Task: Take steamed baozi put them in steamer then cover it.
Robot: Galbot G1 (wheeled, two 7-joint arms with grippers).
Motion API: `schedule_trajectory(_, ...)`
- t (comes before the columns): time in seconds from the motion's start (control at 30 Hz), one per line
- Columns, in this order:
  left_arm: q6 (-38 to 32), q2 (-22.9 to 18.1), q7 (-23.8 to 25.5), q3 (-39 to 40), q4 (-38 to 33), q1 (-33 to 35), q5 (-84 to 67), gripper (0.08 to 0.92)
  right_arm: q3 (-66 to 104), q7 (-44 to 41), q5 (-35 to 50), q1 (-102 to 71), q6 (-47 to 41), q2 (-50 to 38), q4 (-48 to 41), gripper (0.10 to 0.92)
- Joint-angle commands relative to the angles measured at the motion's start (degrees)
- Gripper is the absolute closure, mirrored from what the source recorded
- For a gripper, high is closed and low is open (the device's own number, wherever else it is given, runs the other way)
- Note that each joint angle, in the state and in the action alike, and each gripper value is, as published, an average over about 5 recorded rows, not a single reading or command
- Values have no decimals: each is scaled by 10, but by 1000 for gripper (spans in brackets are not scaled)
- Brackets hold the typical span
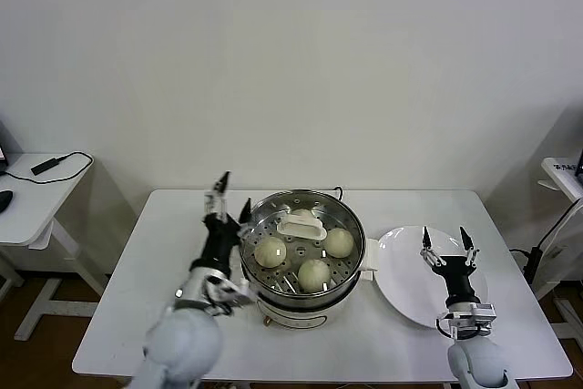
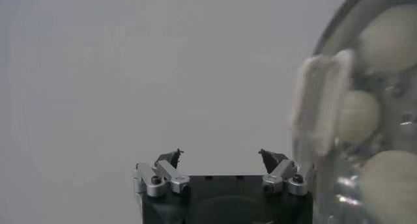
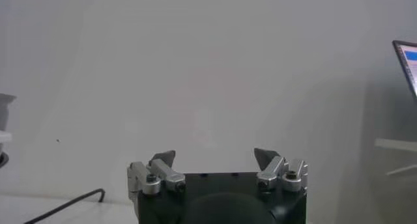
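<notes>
The steamer point(image 1: 302, 291), a shiny steel pot on a white base, stands mid-table. Three steamed baozi point(image 1: 271, 250) point(image 1: 314, 272) point(image 1: 339, 242) lie on its perforated tray, and a fourth peeks out behind the white lid handle point(image 1: 301, 226). The clear glass lid rests on the pot. My left gripper point(image 1: 234, 196) is open, fingers up, just left of the pot's rim, holding nothing. The left wrist view shows that gripper point(image 2: 221, 157) open, with the lid handle point(image 2: 319, 105) and baozi point(image 2: 359, 114) under glass beside it. My right gripper point(image 1: 445, 240) point(image 3: 214, 157) stands open and empty above the plate.
A flat white plate point(image 1: 410, 271) lies right of the steamer, under my right gripper. The white table point(image 1: 137, 316) has bare room at left and front. A side desk point(image 1: 27, 198) with a cable stands far left. Another desk edge point(image 1: 565, 175) is at far right.
</notes>
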Motion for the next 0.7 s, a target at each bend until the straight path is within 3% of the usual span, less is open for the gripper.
schedule_trajectory(0.03, -250, 3, -69, -172, 159, -7, -547, 177, 7, -2, 60, -18, -39, -8, 7, 203)
schedule_trajectory(0.23, -304, -3, -35, -176, 203, -1, -592, 177, 10, -3, 71, -23, -58, -5, 11, 203)
schedule_trajectory(0.7, -325, -8, -29, -166, 190, 32, -581, 177, 10, -14, 72, -45, -42, 5, 20, 203)
